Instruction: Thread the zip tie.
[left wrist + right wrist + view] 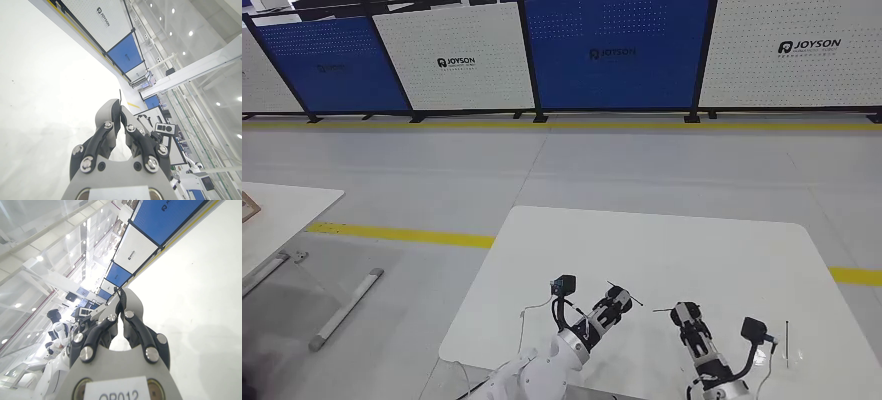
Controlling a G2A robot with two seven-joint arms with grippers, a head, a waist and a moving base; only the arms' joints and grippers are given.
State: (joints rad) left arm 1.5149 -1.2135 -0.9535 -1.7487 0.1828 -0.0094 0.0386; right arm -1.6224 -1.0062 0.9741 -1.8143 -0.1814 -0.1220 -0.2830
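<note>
Top view, lower centre, over white rectangular table (642,240): left gripper (624,294) clenched on thin black plastic zip tie (120,97). Right gripper (678,310), just beside it, clenched on second black plastic strip (115,289).

A thin black zip tie (635,299) is shown pinched crosswise in the closed left gripper (120,107), with a short tip (120,96) left poking past the fingertips. A second tie (663,309), also black, is clamped in the closed right gripper (121,295), its thin tail end (115,288) jutting towards the first, and the two ends are held near each other but apart. Another thin black strip (787,342) is seen lying flat on the white table (662,240), close to its right edge.
</note>
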